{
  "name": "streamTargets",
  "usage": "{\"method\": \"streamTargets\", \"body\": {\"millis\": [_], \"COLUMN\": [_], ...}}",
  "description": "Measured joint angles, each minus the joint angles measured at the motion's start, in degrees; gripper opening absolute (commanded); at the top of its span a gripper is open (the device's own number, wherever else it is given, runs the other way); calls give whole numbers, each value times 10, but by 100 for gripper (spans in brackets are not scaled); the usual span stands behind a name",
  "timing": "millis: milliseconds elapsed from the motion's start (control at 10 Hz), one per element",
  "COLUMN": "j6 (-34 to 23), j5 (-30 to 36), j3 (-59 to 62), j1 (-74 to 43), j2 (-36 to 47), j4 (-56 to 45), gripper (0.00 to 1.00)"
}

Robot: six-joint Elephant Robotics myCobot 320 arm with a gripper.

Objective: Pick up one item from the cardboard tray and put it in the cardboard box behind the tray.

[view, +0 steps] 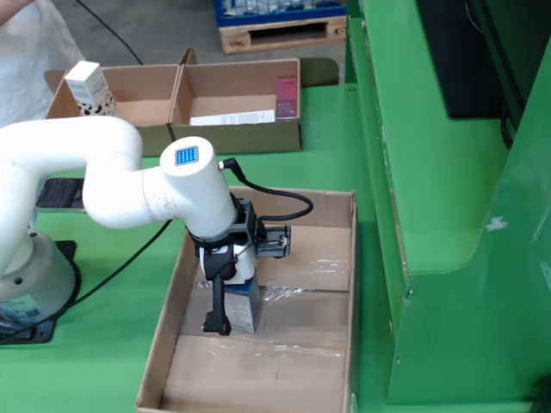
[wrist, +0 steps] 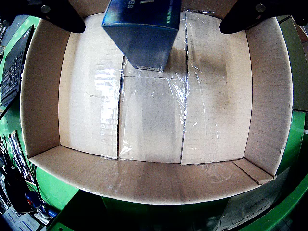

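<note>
In the wrist view a dark blue carton (wrist: 144, 33) stands between my gripper's (wrist: 153, 19) two black fingers (wrist: 57, 17), which show at the top corners. It stands on the taped floor of a big cardboard box (wrist: 43, 96). The fixed view shows the white arm reaching down into that box (view: 344, 258), with the gripper (view: 234, 310) open around the blue carton (view: 244, 308) on the floor. Behind it stand two cardboard trays (view: 241, 133); the right one holds a flat white item (view: 231, 116) and a pink packet (view: 286, 96).
A white patterned carton (view: 89, 88) stands in the left tray. The box walls enclose the gripper on all sides. A raised green ledge (view: 430, 172) runs along the right in the fixed view. A laptop (wrist: 12, 67) lies left of the box.
</note>
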Motion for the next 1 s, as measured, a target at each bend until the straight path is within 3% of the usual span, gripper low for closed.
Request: {"method": "streamTargets", "body": {"millis": [600,1000], "j6": [0,0], "j5": [0,0], "j3": [0,0], "j1": [0,0], "j2": [0,0], "j4": [0,0], "gripper": [100,60]}}
